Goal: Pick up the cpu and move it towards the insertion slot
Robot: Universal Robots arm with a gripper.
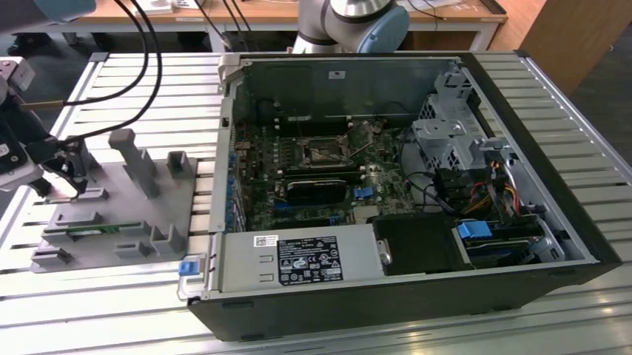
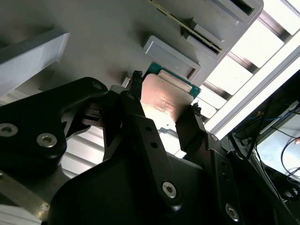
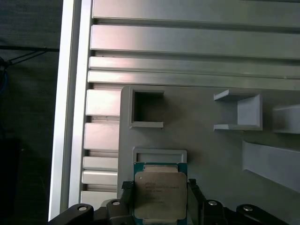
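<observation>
The cpu (image 3: 161, 197), a flat square chip with a silvery face on a green board, is held above the grey plastic fixture (image 3: 211, 154) between my gripper's (image 3: 160, 186) black fingers (image 3: 127, 190). In the second wrist view the cpu (image 2: 164, 101) shows the same way, with my gripper (image 2: 165, 96) shut on its two opposite edges. In the exterior view my gripper (image 1: 64, 174) hangs over the fixture's (image 1: 129, 222) back-left part. The insertion slot (image 1: 321, 151) is a small square socket with a metal bracket on the motherboard inside the open computer case, well to the exterior view's right.
The open computer case (image 1: 395, 310) lies on a slatted metal table (image 1: 99, 296). A green memory stick (image 1: 94, 229) rests in the fixture, which has upright posts (image 1: 133, 159). Black cables (image 1: 148, 74) hang over the table's back left. Drive cages and wiring fill the case's right side.
</observation>
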